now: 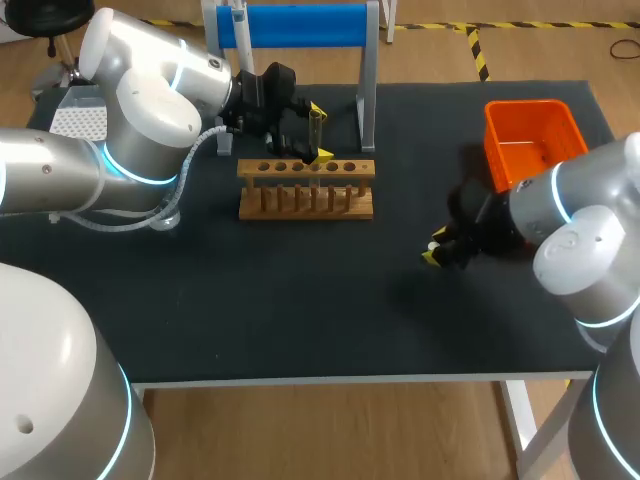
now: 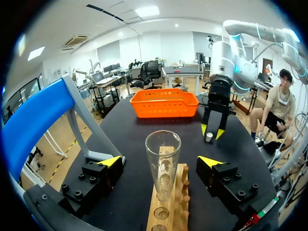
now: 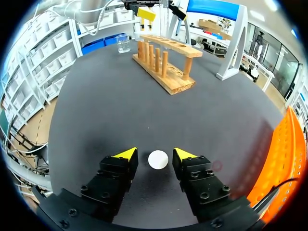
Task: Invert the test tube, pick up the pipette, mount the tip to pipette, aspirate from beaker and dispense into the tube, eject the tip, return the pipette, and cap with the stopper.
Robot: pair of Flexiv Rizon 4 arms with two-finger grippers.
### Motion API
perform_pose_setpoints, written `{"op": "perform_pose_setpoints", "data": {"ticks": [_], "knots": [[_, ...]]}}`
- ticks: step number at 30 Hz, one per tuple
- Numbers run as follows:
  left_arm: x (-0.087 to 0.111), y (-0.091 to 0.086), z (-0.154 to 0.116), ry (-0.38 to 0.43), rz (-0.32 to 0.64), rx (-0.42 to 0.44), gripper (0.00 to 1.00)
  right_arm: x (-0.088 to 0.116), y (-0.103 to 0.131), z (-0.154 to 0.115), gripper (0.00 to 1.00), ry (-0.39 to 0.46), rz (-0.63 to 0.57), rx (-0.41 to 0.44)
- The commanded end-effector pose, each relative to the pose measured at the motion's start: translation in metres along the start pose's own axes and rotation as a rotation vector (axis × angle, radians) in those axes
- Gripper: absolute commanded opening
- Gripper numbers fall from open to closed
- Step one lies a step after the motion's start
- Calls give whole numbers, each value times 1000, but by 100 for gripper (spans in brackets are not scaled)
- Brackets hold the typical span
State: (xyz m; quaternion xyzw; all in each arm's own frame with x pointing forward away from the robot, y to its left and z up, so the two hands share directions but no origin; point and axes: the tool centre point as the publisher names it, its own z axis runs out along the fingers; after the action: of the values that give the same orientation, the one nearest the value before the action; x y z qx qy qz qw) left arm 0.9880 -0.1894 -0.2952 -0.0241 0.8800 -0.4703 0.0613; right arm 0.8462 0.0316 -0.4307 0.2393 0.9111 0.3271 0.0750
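The test tube (image 2: 162, 154) stood mouth-up and uncapped in the wooden rack (image 1: 305, 190) between the left gripper's (image 2: 160, 161) parted fingers, while the right gripper (image 3: 154, 154), fingers apart, straddled the stopper (image 3: 158, 159) well right of the rack, capping not yet done.

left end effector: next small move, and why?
Probably raise the left end effector straight up, clear of the test tube. The tube stands mouth-up in the wooden rack, and the fingers sit open on either side without touching it, so the inversion looks done. A sideways exit could knock the tube.
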Motion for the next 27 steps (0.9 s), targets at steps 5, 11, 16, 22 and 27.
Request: {"op": "perform_pose_setpoints", "data": {"ticks": [5,11,16,22,27], "knots": [[-1,0,0,3,-1,-3,100,1,0,2,45,-3,2,10],[-1,0,0,3,-1,-3,100,1,-1,2,38,-5,3,12],[-1,0,0,3,-1,-3,100,1,-2,2,35,-7,4,14],[-1,0,0,3,-1,-3,100,0,-2,2,35,-9,7,17],[-1,0,0,3,-1,-3,100,0,-3,2,14,-10,8,20]]}}
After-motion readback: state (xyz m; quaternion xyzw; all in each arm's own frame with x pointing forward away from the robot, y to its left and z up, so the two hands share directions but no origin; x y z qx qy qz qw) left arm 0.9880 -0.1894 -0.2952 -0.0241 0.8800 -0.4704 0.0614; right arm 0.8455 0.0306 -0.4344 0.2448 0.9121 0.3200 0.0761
